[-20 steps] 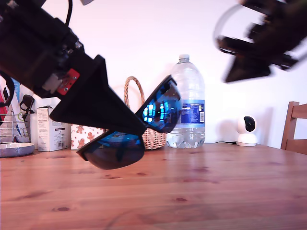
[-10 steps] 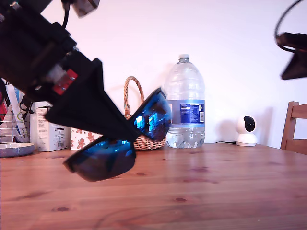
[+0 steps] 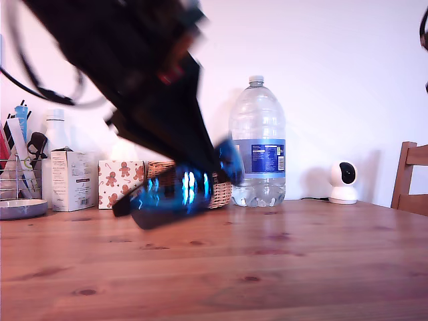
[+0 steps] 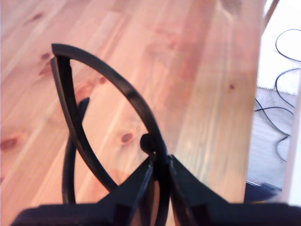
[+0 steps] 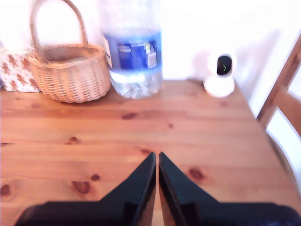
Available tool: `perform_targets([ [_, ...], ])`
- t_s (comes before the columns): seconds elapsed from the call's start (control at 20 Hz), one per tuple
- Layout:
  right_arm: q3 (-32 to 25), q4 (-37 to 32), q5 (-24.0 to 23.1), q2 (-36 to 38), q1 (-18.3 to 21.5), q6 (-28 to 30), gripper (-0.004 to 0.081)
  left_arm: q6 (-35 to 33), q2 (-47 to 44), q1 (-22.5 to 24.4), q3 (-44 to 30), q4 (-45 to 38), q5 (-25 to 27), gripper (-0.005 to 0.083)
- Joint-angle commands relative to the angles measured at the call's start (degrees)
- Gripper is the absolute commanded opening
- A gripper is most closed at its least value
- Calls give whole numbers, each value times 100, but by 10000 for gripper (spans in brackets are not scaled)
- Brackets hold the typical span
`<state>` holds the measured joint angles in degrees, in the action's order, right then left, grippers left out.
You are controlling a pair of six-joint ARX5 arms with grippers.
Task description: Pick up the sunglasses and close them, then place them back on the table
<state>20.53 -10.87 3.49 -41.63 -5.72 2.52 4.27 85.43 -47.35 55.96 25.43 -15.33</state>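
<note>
My first gripper (image 3: 215, 162) reaches down from the exterior view's upper left, shut on the black sunglasses (image 3: 175, 195). Their blue mirrored lenses hang tilted, low over the wooden table (image 3: 301, 267); whether they touch it I cannot tell. In the first wrist view the fingers (image 4: 160, 162) pinch the thin black frame (image 4: 108, 84), which curves out above the planks (image 4: 197, 70). My second gripper (image 5: 157, 157) is shut with nothing in it, high over the table (image 5: 211, 136). Only a dark sliver shows at the exterior view's right edge.
Along the wall stand a large water bottle (image 3: 258, 144), a wicker basket (image 3: 219, 191), a gingerbread-print box (image 3: 120, 180), a white carton (image 3: 70, 179) and a white camera (image 3: 344, 182). A wooden chair (image 3: 411, 177) is at the exterior view's right, a utensil rack (image 3: 17, 170) at its left.
The first arm has swung down and toward the exterior view's right, lowering and turning the sunglasses. The second arm has moved out past the exterior view's upper right.
</note>
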Motion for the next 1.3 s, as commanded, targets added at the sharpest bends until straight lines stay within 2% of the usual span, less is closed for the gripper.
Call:
perform_targets([
  [0.0, -96, 24, -138, 131, -118, 55, -11, 138, 444, 48, 313, 216, -142, -24],
  [0.25, -96, 201, -391, 450, -505, 136, -11, 284, 1322, 273, 717, 415, -603, -24],
  [0.5, -96, 219, -409, 474, -636, 201, -11, 282, 1805, 503, 717, 402, -1021, -1],
  [0.55, -96, 219, -409, 474, -638, 201, -11, 282, 1810, 525, 717, 367, -1060, 51],
  [0.7, -96, 216, -409, 472, -638, 201, -11, 282, 1810, 525, 717, 210, -1123, 302],
  [0.75, -96, 216, -409, 472, -638, 201, -11, 282, 1808, 525, 717, 192, -1121, 336],
  [1.0, -96, 221, -409, 472, -638, 203, -11, 184, 1784, 557, 723, 219, -1193, 348],
  [1.25, -96, 232, -407, 472, -638, 199, -11, -26, 1484, 763, 863, 647, -1228, 339],
])
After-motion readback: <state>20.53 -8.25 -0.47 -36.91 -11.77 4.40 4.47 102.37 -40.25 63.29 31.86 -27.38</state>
